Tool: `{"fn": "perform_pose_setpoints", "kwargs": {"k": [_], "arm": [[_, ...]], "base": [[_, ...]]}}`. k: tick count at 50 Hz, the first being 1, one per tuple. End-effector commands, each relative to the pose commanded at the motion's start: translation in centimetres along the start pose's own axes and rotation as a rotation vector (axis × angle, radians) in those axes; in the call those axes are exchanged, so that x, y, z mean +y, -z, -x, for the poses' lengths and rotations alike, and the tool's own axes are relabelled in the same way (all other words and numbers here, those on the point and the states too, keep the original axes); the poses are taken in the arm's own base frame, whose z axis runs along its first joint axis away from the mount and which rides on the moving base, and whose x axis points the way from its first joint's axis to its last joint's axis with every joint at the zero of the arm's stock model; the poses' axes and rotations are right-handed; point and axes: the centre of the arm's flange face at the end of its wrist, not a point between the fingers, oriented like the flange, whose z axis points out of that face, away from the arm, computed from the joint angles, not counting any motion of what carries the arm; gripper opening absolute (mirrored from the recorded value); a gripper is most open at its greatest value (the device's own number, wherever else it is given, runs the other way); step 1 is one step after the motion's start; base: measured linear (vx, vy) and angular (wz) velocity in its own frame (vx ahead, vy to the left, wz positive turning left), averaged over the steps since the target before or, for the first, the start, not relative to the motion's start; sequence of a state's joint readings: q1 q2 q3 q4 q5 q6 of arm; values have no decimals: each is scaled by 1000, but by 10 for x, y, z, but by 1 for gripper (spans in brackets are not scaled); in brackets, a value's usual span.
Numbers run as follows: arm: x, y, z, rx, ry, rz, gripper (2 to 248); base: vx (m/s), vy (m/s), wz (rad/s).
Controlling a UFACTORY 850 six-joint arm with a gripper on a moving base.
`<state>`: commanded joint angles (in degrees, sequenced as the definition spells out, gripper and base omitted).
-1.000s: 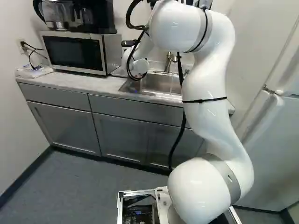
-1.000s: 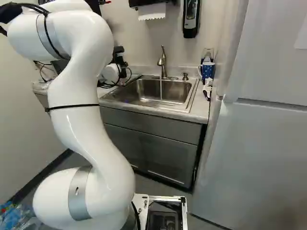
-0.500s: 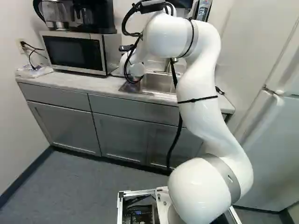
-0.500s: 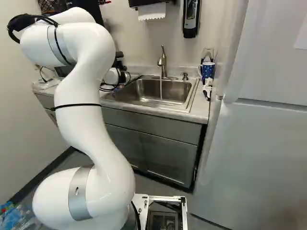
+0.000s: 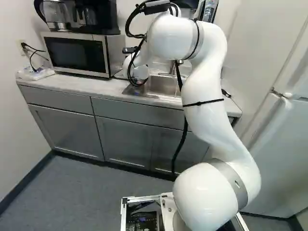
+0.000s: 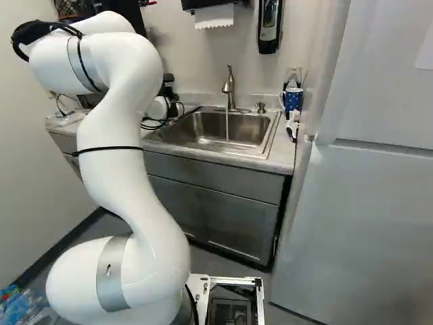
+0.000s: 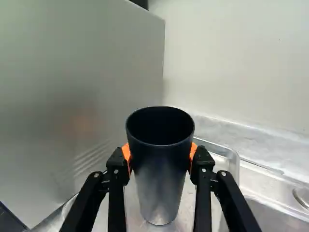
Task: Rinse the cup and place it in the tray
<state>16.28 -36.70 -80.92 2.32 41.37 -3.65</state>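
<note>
The glossy white arm [image 6: 115,169] rises from its joint in an S-shaped curve, folds over at the top and brings its wrist down near the microwave and sink, black cables looping beside it. Beyond it run grey panelled cabinets [image 5: 125,110] under a pale, mottled countertop [image 5: 91,85]. The boxy microwave [image 5: 77,54] has a dark glass front and a smooth, brushed-looking side. The rectangular sink [image 6: 254,132] is shiny metal, with a thin stream of water [image 6: 227,127] falling from its curved tap [image 6: 229,88]. Beside it lies a shiny tray [image 7: 235,166] with a rounded corner. Over this, the black gripper [image 7: 161,157] pinches the cup [image 7: 161,179] from two opposite sides, its orange pads [image 7: 126,152] pressed just below the rim. The cup is dark, smooth, tapered and upright, mouth upward; whether its base touches the tray, I cannot tell.
</note>
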Motion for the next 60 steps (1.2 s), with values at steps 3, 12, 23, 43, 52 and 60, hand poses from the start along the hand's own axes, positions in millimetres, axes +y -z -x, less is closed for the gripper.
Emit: {"fn": "perform_pose_setpoints", "kwargs": {"k": [3, 12, 23, 43, 52, 60], "arm": [[0, 0, 0, 0, 0, 0, 126], [0, 0, 0, 0, 0, 0, 126], [0, 0, 0, 0, 0, 0, 167], [0, 0, 0, 0, 0, 0, 247], [0, 1, -6, 10, 0, 0, 247], [0, 5, -16, 21, 0, 0, 247]], "base": [[0, 0, 0], [0, 0, 0], [0, 0, 0], [0, 0, 0], [0, 0, 0], [0, 0, 0]]}}
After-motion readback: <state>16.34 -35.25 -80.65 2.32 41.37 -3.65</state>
